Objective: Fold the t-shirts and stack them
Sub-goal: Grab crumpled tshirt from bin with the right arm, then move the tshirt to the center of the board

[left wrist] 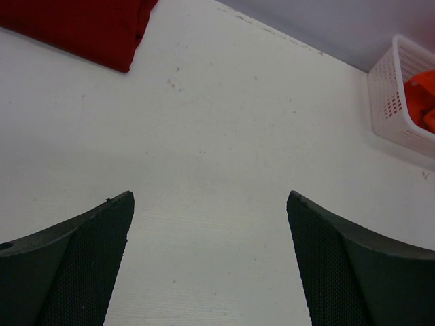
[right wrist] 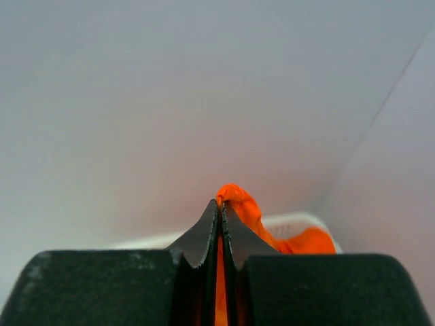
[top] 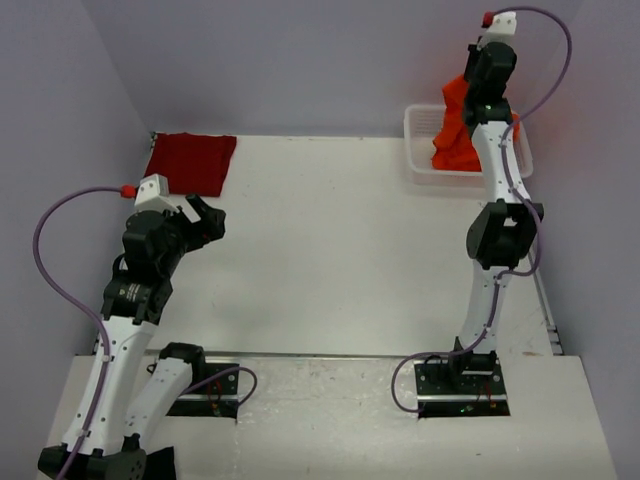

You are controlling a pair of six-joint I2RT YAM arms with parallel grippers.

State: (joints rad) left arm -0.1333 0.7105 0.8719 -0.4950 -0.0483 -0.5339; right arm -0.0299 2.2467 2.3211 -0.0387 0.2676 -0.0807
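The orange t-shirt (top: pixel 452 130) hangs in a bunch over the white basket (top: pixel 425 160) at the far right, its lower part still inside. My right gripper (top: pixel 466 85) is raised above the basket and shut on the shirt's top. In the right wrist view the jaws of the right gripper (right wrist: pixel 220 204) pinch an orange fold (right wrist: pixel 246 209). The dark red t-shirt (top: pixel 191 163) lies folded flat at the table's far left corner, and part of it (left wrist: pixel 81 27) shows in the left wrist view. My left gripper (top: pixel 205 222) hovers just in front of it, open and holding nothing (left wrist: pixel 211 197).
The white mesh basket (left wrist: pixel 401 88) stands against the back wall at the right, with orange cloth (left wrist: pixel 425 95) showing in it. Walls close off the table at the back and at the left. The arm bases (top: pixel 460 380) sit at the near edge.
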